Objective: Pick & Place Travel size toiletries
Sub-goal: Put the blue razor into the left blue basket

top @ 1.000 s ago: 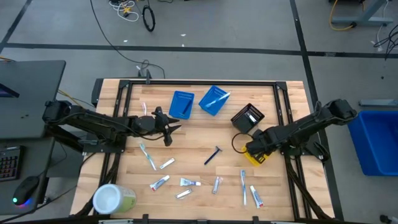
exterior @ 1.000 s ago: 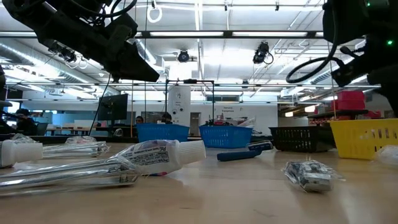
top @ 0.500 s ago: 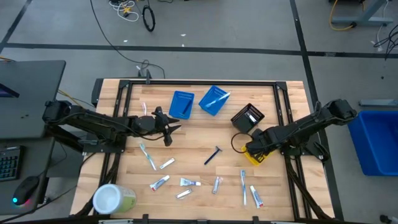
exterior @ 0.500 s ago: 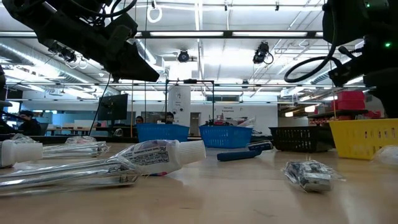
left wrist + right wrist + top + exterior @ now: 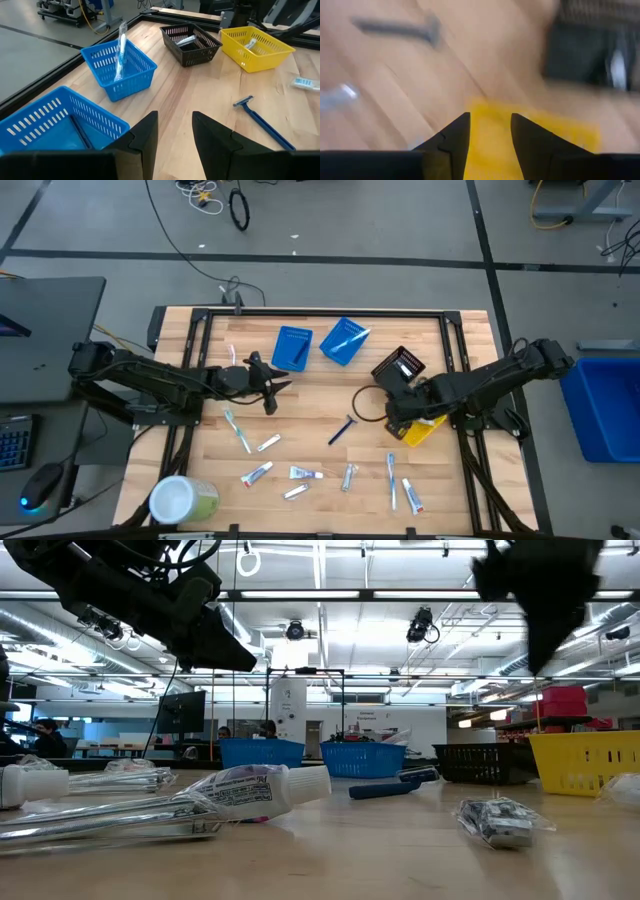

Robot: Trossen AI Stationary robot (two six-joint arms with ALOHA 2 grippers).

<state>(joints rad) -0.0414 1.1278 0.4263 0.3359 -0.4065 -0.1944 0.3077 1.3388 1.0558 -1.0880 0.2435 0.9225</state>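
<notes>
— Where do the arms stand?

— The right gripper [image 5: 392,412] hangs over the table beside the yellow bin [image 5: 428,430], near the black bin [image 5: 399,369]. Its fingers [image 5: 451,137] are apart with nothing between them. The left gripper [image 5: 272,387] hovers just in front of the left blue bin [image 5: 292,347], fingers [image 5: 145,134] likewise spread and empty.

— And the toiletries?

— Most lie loose on the near half of the table: the razor [image 5: 342,429] closest to the right gripper, a toothbrush and a toothpaste tube below the yellow bin, tubes [image 5: 256,473] and more brushes toward the left. A few are already binned; the left wrist view shows a toothbrush [image 5: 120,55] upright in the other blue bin [image 5: 119,68] and items in the black and yellow ones.

— So the step in hand?

— Probably the right arm going for the razor, the nearest loose piece. That is a guess from its position.

— How should it be done well?

— The razor lies at a slant, so the wrist ought to turn until the fingers straddle the slim handle across its width, not along it. Grip mid-handle rather than at the head, which would let it swing. Come down far enough to catch a thing lying flat, but gently, since the fingers could scrape the wood or flick it away.

— Risks?

— The yellow bin sits just beside the gripper; a careless swing might knock it.
</notes>
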